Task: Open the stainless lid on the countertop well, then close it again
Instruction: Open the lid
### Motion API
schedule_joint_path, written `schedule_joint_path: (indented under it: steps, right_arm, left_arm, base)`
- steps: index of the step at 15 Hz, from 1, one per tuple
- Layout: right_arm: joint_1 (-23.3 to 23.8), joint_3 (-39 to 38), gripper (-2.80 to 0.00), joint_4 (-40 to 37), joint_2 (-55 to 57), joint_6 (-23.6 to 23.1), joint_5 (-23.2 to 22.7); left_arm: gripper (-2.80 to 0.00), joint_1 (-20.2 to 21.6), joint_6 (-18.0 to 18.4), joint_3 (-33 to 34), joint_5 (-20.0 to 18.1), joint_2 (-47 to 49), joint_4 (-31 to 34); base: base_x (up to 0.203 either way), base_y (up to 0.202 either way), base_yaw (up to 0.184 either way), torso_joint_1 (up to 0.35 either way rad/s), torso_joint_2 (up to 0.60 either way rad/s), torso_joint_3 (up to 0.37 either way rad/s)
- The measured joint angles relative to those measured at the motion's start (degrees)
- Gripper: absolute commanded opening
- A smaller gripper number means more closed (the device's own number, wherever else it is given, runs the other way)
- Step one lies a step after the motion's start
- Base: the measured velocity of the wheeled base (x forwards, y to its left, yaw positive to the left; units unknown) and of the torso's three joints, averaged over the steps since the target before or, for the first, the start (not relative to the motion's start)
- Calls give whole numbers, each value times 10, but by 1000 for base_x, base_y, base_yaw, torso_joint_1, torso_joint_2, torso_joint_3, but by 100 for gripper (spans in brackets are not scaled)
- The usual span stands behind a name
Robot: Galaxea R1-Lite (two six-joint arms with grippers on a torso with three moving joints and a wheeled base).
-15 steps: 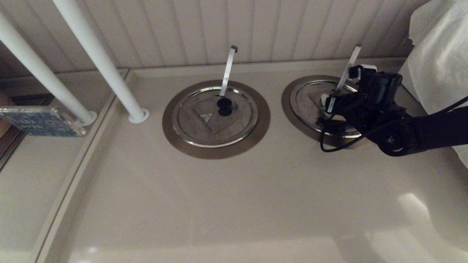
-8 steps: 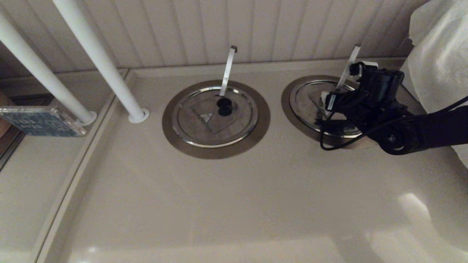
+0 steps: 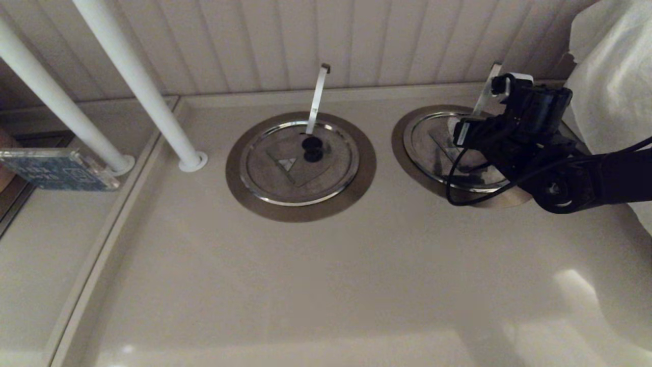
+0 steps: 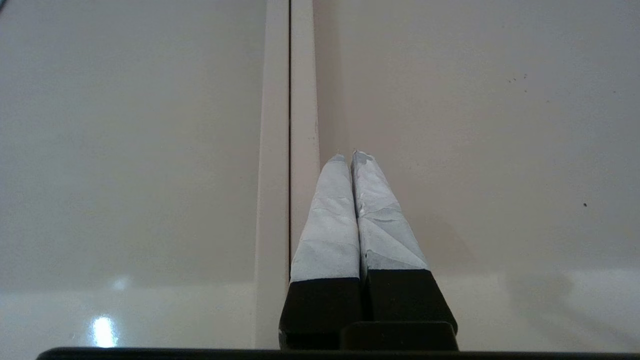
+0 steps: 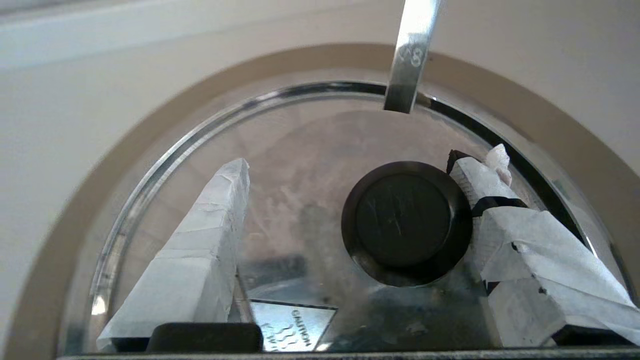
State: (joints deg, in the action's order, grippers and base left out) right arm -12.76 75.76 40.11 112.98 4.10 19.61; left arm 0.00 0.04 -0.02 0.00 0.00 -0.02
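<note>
Right wrist view had my right gripper (image 5: 360, 172) spread wide over the stainless lid (image 5: 300, 210), its black knob (image 5: 406, 221) between the fingers. Lid sat shut on the countertop well (image 3: 407, 153), far right of the counter. Left gripper (image 4: 349, 156) was pinched together, parked over bare counter.

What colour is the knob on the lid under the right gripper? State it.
Black. The knob on the stainless lid shows best in the right wrist view, between the right gripper's open fingers.
</note>
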Motion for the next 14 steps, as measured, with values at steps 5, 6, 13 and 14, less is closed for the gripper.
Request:
schedule_joint_path:
  steps: [5, 6, 13, 14]
  right_arm:
    - [-23, -2, 0, 3, -16, 0, 15]
    - [-28, -1, 0, 3, -19, 0, 16]
    - [-54, -5, 0, 3, -32, -2, 24]
    - [-55, -5, 0, 3, -32, -2, 24]
  left_arm:
    - [-280, 0, 0, 0, 0, 0, 0]
    - [-280, 0, 0, 0, 0, 0, 0]
    - [-280, 0, 0, 0, 0, 0, 0]
    - [-280, 0, 0, 0, 0, 0, 0]
  base:
    - [0, 0, 0, 0, 0, 0]
    - [0, 0, 0, 0, 0, 0]
    - [0, 0, 0, 0, 0, 0]
    - [0, 0, 0, 0, 0, 0]
